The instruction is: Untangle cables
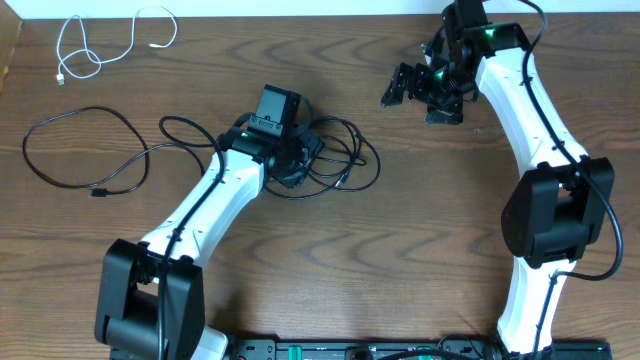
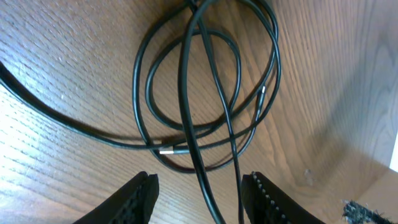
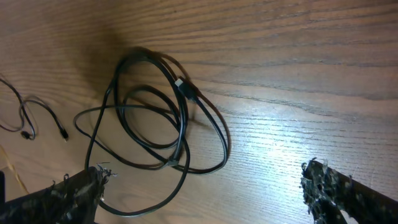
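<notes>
A tangle of thin black cables (image 1: 345,165) lies in overlapping loops at the table's middle. My left gripper (image 1: 292,176) is down at the tangle's left side. In the left wrist view its jaws (image 2: 199,199) stand apart, and two black strands (image 2: 208,186) run between the fingers (image 2: 140,199) without being pinched. The loops (image 2: 193,81) spread out ahead of it. My right gripper (image 1: 420,95) hangs open above the table at the upper right. Its wrist view looks down on the same tangle (image 3: 155,118), with nothing between its jaws (image 3: 205,193).
A separate black cable (image 1: 100,191) lies in a wide loop at the left. A thin white cable (image 1: 97,60) sits coiled in the far left corner. Bare wood lies between the tangle and the right arm's base (image 1: 545,215).
</notes>
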`<action>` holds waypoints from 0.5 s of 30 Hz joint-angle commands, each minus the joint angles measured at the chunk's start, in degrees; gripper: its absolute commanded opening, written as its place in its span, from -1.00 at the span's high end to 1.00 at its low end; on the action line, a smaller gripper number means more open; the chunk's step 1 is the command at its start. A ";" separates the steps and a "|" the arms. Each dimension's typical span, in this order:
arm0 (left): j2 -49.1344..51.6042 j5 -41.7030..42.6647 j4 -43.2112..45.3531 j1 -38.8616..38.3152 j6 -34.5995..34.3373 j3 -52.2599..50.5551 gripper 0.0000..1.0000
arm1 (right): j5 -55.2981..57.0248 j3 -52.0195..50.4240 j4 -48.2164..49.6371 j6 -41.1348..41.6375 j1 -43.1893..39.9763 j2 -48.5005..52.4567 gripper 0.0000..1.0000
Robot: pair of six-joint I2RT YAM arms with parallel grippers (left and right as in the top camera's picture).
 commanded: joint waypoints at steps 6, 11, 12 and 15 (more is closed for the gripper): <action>4.57 3.41 4.61 -0.17 -0.70 -0.31 0.22 | -0.74 -0.09 -0.33 0.66 0.48 -1.60 -0.98; 4.48 3.37 6.99 -0.13 -0.68 -0.31 0.31 | -0.74 -0.09 -0.44 0.66 0.83 -1.60 -0.99; 4.48 3.37 6.95 -0.13 -0.61 -0.31 0.32 | -0.72 -0.09 -0.44 0.66 0.90 -1.60 -0.98; 4.46 3.39 6.93 -0.13 1.42 -0.31 0.41 | -0.72 -0.09 -0.39 0.66 1.05 -1.60 -0.98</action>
